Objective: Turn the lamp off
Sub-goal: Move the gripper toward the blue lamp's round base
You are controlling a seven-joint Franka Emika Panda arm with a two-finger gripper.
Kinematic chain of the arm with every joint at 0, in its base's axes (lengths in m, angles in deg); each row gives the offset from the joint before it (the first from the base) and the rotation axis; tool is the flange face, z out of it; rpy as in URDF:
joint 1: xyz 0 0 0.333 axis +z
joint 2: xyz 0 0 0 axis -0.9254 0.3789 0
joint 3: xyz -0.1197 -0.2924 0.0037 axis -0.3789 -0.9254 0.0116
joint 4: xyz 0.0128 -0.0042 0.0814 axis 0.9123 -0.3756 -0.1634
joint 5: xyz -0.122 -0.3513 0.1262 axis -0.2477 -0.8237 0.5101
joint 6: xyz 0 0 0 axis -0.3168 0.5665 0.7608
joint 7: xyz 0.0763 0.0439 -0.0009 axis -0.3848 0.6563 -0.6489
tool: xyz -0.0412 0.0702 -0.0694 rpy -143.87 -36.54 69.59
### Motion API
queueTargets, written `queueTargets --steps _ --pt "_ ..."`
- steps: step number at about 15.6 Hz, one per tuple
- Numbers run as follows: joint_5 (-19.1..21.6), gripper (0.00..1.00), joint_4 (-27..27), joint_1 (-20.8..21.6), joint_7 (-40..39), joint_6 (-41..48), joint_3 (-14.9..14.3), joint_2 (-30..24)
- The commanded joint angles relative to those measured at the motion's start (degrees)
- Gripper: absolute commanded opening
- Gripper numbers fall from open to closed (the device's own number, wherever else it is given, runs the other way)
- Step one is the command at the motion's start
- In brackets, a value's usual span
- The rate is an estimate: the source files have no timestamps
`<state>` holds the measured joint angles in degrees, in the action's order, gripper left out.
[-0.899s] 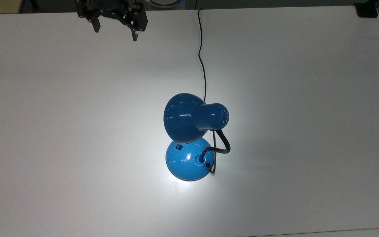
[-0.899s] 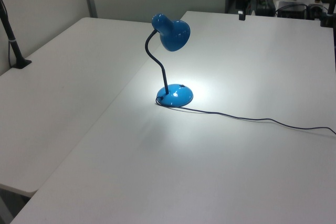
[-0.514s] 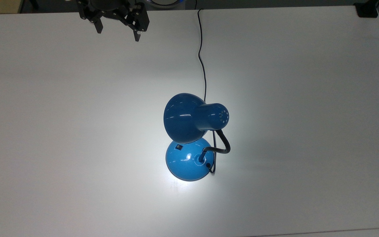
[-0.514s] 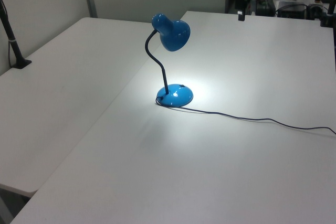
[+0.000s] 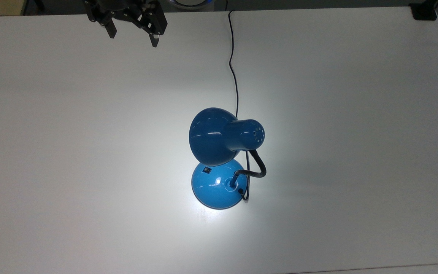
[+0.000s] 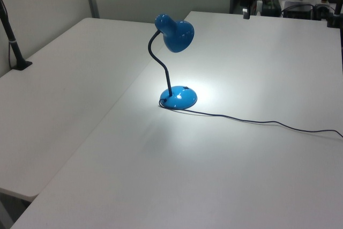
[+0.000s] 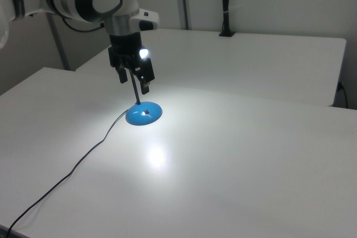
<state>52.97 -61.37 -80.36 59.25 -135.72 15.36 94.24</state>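
Gripper [image 5: 131, 37] has drifted only slightly since the earlier frames, a small shift toward the top view's left along the table's [image 5: 51, 152] far edge; fingers spread, holding nothing. Lamp [image 5: 219, 160] hasn't budged: mid-table, shade hanging over its own base, cord [image 5: 234, 76] running off to the far edge. Bulb on, bright pool on the tabletop around the base. Switch [image 5: 207, 170] sits on the base, part-tucked under the shade rim. Net: no real approach yet, gripper well apart from the switch, task basically not started.
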Motion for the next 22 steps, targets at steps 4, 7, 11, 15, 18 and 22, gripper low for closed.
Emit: queueTargets --steps 4,7,11,15,18,22 --pt "1.5 0.64 1.5 0.3 -6.6 -1.5 0.1 1.4" --pt "2.7 0.14 1.2 0.6 -10.1 -1.8 0.5 3.1" --pt "6.0 0.00 -0.3 0.7 -23.7 -7.1 0.7 5.1" --pt "5.9 0.00 -1.7 3.5 -29.8 -16.5 0.5 8.5" --pt "5.2 0.00 -2.9 4.3 -37.3 -23.3 0.5 11.2" --pt "5.2 0.00 -4.1 6.6 -44.5 -35.4 0.6 15.8"
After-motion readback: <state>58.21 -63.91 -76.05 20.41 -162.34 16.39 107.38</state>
